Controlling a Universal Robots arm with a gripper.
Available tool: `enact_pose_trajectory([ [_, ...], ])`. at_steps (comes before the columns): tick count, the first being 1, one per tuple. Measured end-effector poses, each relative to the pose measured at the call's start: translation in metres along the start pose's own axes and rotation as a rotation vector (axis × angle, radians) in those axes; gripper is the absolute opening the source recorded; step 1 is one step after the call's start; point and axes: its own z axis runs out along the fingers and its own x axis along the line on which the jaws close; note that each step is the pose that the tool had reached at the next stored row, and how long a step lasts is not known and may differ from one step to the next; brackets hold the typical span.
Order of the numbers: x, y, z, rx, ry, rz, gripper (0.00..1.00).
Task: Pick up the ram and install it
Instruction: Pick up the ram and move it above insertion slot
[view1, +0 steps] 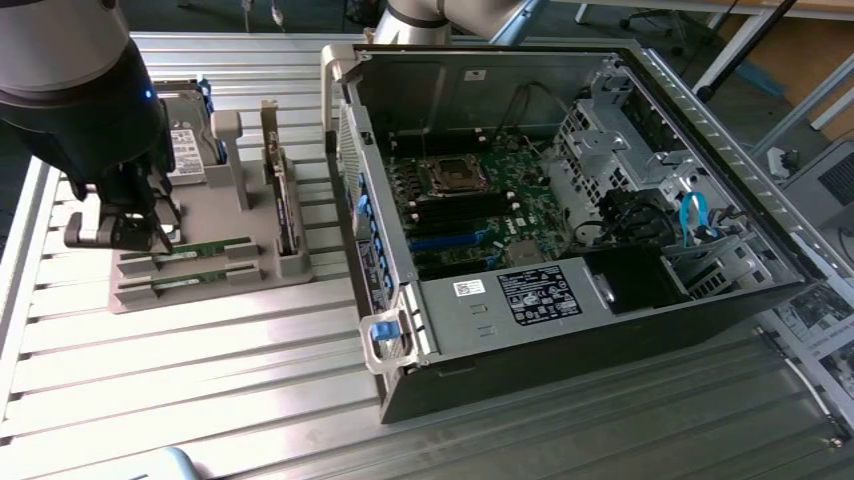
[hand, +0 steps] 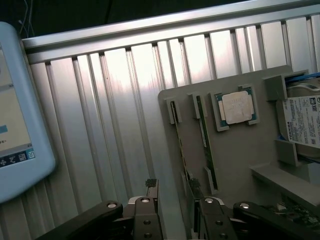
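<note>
My jaws are partly open, gripping nothing, hanging over the gray holder (view1: 194, 215). The ram (hand: 181, 150) sits just below them, roughly in line with the gap. It stands on edge in its slot, I reckon so I can straddle the thin board. The twin stick (hand: 207, 145) stands right beside it. The open computer case (view1: 467, 330) is well off to one side.

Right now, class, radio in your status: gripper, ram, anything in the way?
Gripper open, empty, over tray end. Ram slotted beneath it, not gripped. Second ram alongside; nothing blocking.
</note>
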Motion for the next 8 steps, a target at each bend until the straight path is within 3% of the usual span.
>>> enact_pose_trajectory([
  [8,0.0001,0.0,0.0016,0.0001,0.0,0.0,0.36],
])
